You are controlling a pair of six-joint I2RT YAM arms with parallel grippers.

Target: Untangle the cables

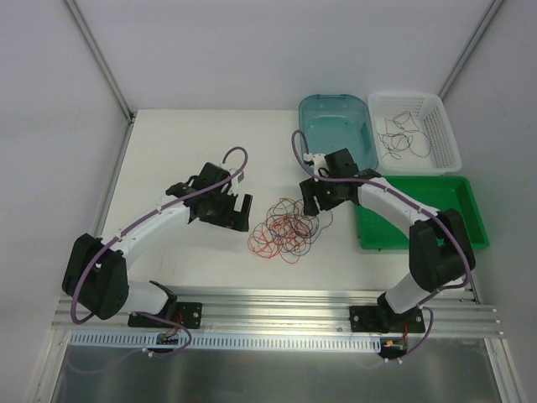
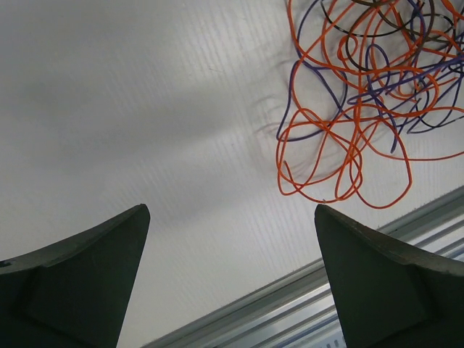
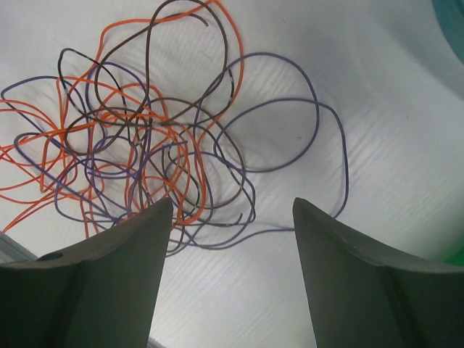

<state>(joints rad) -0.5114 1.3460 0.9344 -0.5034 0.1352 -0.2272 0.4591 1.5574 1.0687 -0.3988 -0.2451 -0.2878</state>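
Cables lie tangled mid-table, between the arms. My left tool gapes empty beside them; right tool hovers spread over them, gripping nothing. Picking stage, I judge: next, pinch one outlying purple loop.

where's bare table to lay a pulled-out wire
Bare table beyond the left gripper, out to the blue tub; also the strip between the cables and the front rail. Crowded: the centre, where the right gripper hangs over the cables, and the right side with the green tray.
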